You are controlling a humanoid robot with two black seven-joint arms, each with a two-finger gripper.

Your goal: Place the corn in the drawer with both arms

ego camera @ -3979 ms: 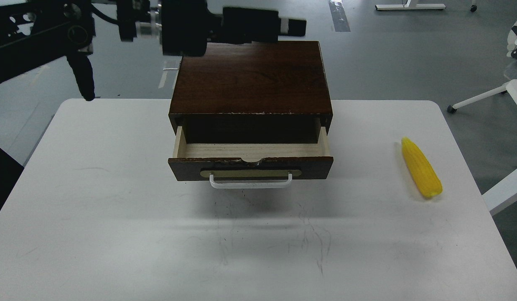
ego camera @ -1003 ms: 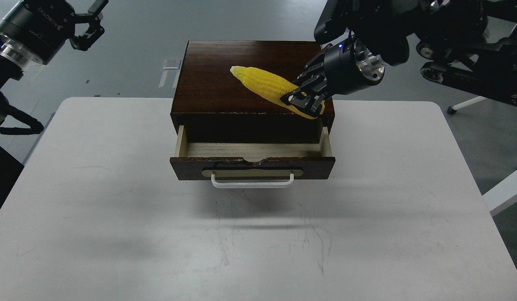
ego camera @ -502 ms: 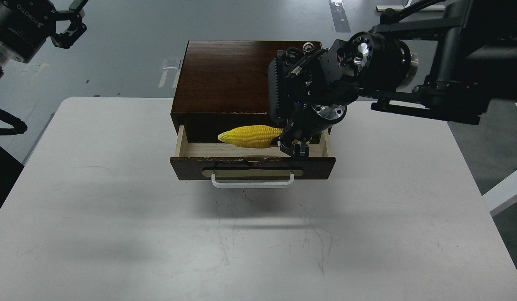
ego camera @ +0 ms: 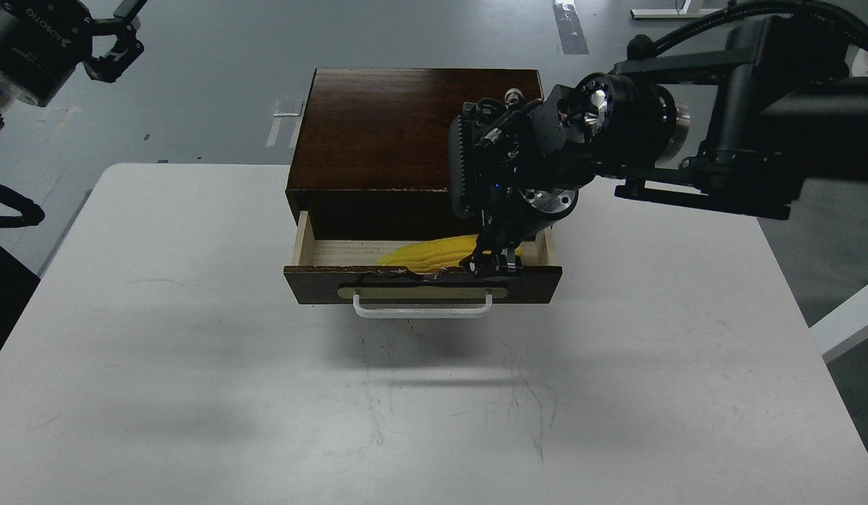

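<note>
One head view looked forward and down from above. It faced the table (ego camera: 195, 393) at middling range. The drawer (ego camera: 423, 280) sat mid-frame.

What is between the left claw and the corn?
In the head view, the left claw hangs far up left; only bare floor, a table corner and the box's dark top lie before the corn in the drawer.

Materials and finishes around the open drawer.
The box (ego camera: 377, 130) is showing dark, glossy wood veneer; the drawer (ego camera: 423, 280) front is chipping along its top edge, exposing pale matt wood inside, with a white bar handle (ego camera: 423, 308) on a brass-coloured plate. The corn (ego camera: 434, 251) is looking like ridged yellow plastic. At 6 o'clock, the matt white table (ego camera: 195, 393) is bearing scuffs.
</note>
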